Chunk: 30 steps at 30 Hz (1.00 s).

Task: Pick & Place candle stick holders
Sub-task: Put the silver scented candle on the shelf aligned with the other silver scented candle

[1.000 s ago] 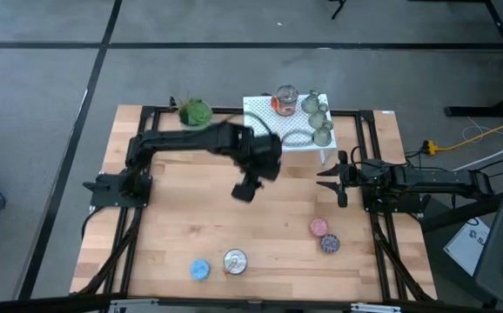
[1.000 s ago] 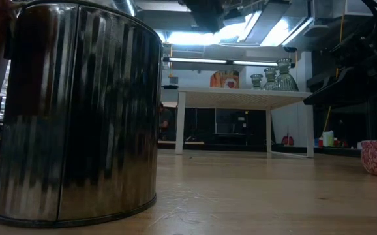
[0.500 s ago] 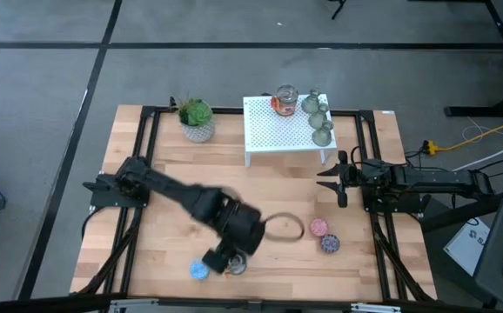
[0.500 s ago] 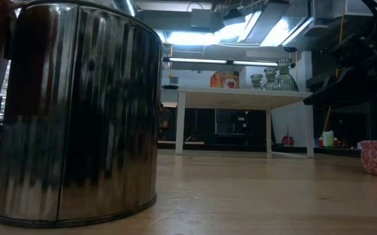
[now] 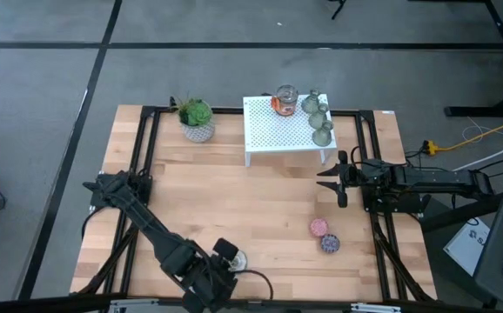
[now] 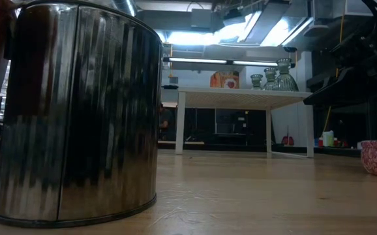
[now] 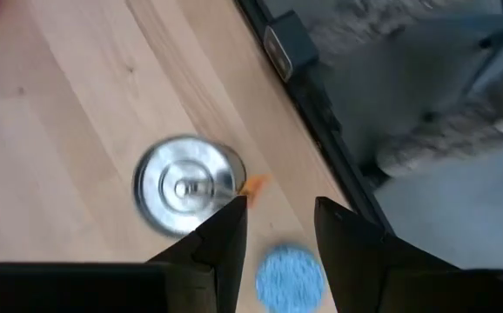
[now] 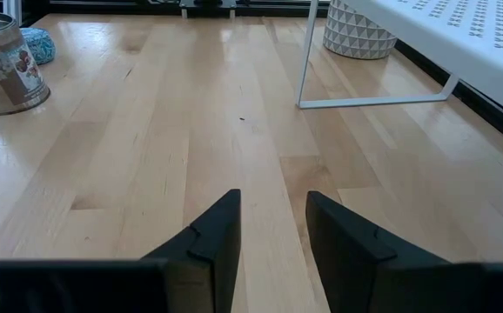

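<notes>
The three candle stick holders [image 5: 318, 117] stand clustered on the right end of the white perforated stand [image 5: 278, 130] at about 12 o'clock on the table [image 5: 269, 200], upright, their long axes vertical, beside a small glass jar with an orange label [image 5: 285, 98]. The right gripper [image 5: 331, 178] hovers just off the stand's near right leg, at roughly 3 o'clock on the table, its fingers [image 8: 221, 235] parted around nothing and pointing toward 9 o'clock; the holders lie toward 11 o'clock from it, close by but raised on the stand's top. The left gripper [image 5: 210, 280] is at the opposite side, down at the table's 6 o'clock edge, its fingers [image 7: 225, 239] apart and empty over a blue disc [image 7: 290, 274], with a silver tin [image 7: 184, 184] just beside them. The right arm is judged far the nearer, so a pick would most likely fall to it: lift above the stand's top, swing toward 11 o'clock, and come down over a holder's narrow top. Room is tight there, since the holders touch or nearly touch one another and sit near the stand's right edge. The middle of the table is open wood for placing, with a pink disc [image 5: 319, 227] and a purple disc [image 5: 330, 243] toward 5 o'clock.
</notes>
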Available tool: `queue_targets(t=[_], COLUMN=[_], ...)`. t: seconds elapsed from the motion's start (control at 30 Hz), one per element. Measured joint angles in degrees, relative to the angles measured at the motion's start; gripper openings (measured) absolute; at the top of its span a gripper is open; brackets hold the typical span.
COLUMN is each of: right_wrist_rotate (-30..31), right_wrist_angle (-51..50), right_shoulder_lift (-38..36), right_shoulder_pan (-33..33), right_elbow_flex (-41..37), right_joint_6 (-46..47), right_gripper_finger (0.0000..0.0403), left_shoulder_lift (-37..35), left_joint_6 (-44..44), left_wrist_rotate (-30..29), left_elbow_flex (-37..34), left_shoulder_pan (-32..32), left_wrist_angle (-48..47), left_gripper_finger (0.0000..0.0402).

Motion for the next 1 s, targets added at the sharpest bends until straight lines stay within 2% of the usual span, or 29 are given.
queue_targets(t=[0.17, 0.37, 0.73, 1.0], right_wrist_rotate=[0.0, 0.0, 0.0, 0.0], right_wrist_angle=[0.0, 0.0, 0.0, 0.0], right_shoulder_lift=[0.0, 0.0, 0.0, 0.0], right_shoulder_pan=[0.0, 0.0, 0.0, 0.0], right_elbow_flex=[0.0, 0.0, 0.0, 0.0], right_joint_6=[0.0, 0.0, 0.0, 0.0], right_gripper_finger=[0.0135, 0.0135, 0.0135, 0.0135], left_shoulder_lift=[0.0, 0.0, 0.0, 0.0], left_joint_6=[-0.9, -1.0, 6.5, 10.5], left_wrist_rotate=[-3.2, -5.7, -8.8, -11.7], left_elbow_flex=[-4.9, -9.6, -17.6, -18.9], left_shoulder_pan=[-0.4, -0.4, 0.5, 0.5], left_wrist_angle=[7.3, 6.1, 7.0, 8.5], left_gripper_finger=[0.0132, 0.0132, 0.0132, 0.0132])
